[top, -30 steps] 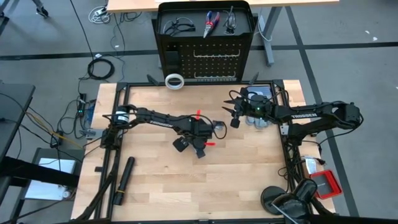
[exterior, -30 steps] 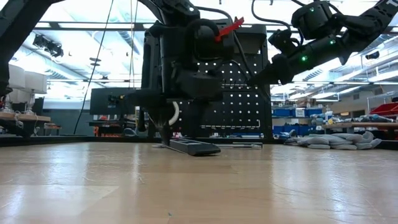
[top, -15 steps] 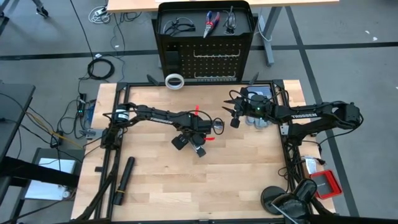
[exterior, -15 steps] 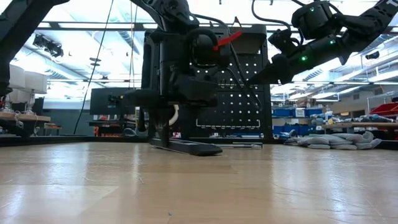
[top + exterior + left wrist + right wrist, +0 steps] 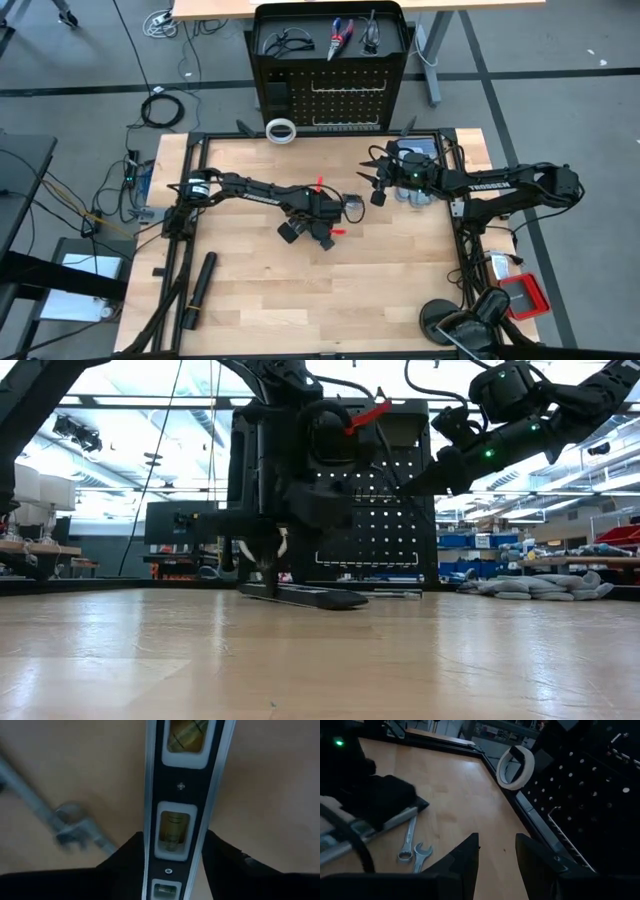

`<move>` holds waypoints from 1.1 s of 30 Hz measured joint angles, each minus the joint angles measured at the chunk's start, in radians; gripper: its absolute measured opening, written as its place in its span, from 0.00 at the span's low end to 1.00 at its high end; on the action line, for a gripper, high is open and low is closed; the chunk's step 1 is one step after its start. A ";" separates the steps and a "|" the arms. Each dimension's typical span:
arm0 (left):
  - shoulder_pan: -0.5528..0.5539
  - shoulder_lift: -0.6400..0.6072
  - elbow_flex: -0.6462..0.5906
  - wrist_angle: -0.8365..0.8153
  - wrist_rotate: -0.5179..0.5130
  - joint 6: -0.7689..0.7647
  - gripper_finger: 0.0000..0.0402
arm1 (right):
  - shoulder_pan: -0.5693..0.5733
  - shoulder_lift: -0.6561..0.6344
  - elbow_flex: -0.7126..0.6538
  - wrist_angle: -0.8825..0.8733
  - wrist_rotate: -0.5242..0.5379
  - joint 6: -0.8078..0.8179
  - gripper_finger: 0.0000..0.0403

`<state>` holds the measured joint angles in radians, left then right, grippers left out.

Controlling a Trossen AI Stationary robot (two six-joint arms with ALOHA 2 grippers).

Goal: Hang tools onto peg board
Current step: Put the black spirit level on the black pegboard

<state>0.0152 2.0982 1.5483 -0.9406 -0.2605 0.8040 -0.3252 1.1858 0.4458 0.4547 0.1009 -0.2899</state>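
Left pincer (image 5: 316,230), lowered at the middle of the bench (image 5: 400,290), straddles the black strip with white squares (image 5: 182,795), which lies flat on the wood. The pincer has clenched on the strip. The strip reads as a rigid bar with a smooth finish and inset vials: probably light and stiff, but slippery along its narrow sides and liable to pivot if taken off-centre. A hold across the width near mid-length, as placed here, seems soundest. The small silver wrench (image 5: 75,822) lies just beside the strip, apart from it, and is close enough to be nudged.

Right pincer (image 5: 495,842) hangs released and empty above the far right part of the bench, near the peg board (image 5: 330,95). The board stands beyond the far edge, with glasses and pliers resting on its top shelf. The white tape ring (image 5: 282,130) sits at the board's foot, on the far rim of the bench. The near half of the bench offers room to lift and turn. A long black cylinder (image 5: 200,285) lies well apart at the near left
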 joint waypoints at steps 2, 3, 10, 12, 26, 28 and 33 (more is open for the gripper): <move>-0.002 0.007 0.030 -0.010 -0.033 -0.064 0.35 | 0.004 0.000 0.000 0.000 0.000 -0.006 0.34; -0.001 0.008 0.048 -0.023 -0.035 -0.102 0.35 | 0.006 0.000 0.000 0.000 0.003 -0.009 0.34; 0.004 0.005 0.173 -0.128 -0.058 -0.253 0.31 | 0.009 -0.047 0.000 -0.043 0.036 -0.012 0.34; 0.004 0.005 0.215 -0.175 -0.102 -0.258 0.29 | 0.009 -0.079 0.000 -0.083 0.049 -0.012 0.34; 0.047 0.002 0.329 -0.400 0.334 -0.626 0.17 | 0.009 -0.217 -0.001 -0.227 0.115 0.038 0.34; 0.009 0.002 0.329 -0.423 0.337 -0.657 0.19 | 0.009 -0.207 0.000 -0.227 0.114 0.038 0.34; -0.131 0.002 0.324 -0.457 0.289 -0.665 0.24 | -0.007 -0.174 -0.001 -0.220 0.114 0.035 0.34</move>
<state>-0.1161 2.1006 1.8719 -1.3974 0.0290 0.1394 -0.3320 1.0114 0.4450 0.2347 0.2150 -0.2547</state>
